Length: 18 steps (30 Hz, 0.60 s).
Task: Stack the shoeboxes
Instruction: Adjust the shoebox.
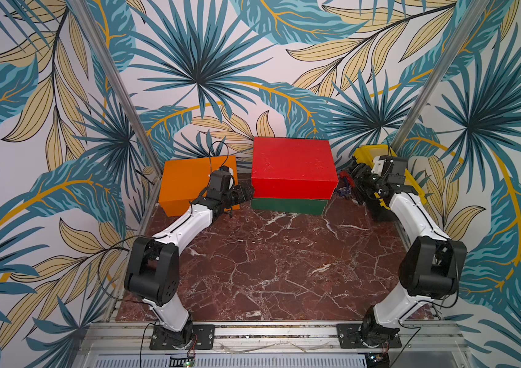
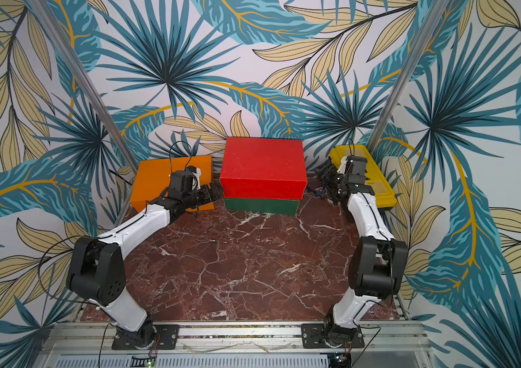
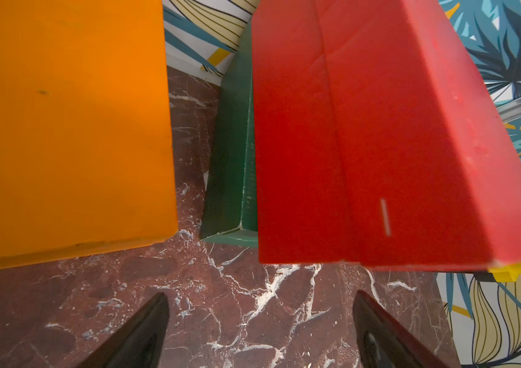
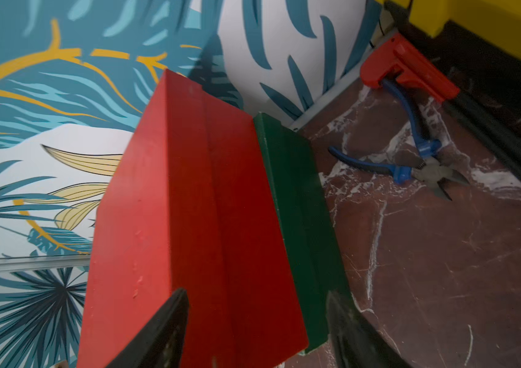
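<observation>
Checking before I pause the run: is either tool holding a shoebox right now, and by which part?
Nothing is held. The left tool stands open short of the red box; the right tool, also open, faces its other end without touching.

Red box [image 1: 294,165], green box [image 1: 288,206], orange box [image 1: 186,184] — marbled table [image 1: 268,255]

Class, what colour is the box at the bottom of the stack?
Dark green. The bottom box shows best in the right wrist view.

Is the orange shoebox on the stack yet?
No, the orange shoebox sits on the table beside the red shoebox, which rests on the green shoebox.
</observation>
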### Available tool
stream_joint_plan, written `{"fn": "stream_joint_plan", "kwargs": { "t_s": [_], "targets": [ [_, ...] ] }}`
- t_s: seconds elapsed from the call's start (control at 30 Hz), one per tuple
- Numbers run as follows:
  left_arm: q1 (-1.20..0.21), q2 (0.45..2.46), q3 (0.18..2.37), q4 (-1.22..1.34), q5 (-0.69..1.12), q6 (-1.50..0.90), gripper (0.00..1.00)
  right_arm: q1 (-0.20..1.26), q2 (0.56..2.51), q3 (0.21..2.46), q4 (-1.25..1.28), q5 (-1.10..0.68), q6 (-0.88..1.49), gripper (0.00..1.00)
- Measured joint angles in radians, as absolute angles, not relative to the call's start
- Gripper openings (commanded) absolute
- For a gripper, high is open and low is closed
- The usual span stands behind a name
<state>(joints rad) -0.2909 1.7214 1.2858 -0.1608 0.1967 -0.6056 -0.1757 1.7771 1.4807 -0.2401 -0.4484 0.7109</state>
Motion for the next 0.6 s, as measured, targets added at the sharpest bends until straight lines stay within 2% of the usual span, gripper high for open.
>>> {"fn": "stream_joint_plan", "kwargs": {
  "t_s": [0.3, 0.6],
  "targets": [
    [-0.276, 1.834, 1.364, -0.161, 0.195, -0.591, 0.91, -0.149, 1.807, 1.485, -0.253, -0.466, 0.710, 0.70],
    [-0.258, 1.840, 1.369, -0.161, 0.208, -0.591, 0.91, -0.121, 1.781, 1.434, -0.243, -0.468, 0.706, 0.70]
  ]
}}
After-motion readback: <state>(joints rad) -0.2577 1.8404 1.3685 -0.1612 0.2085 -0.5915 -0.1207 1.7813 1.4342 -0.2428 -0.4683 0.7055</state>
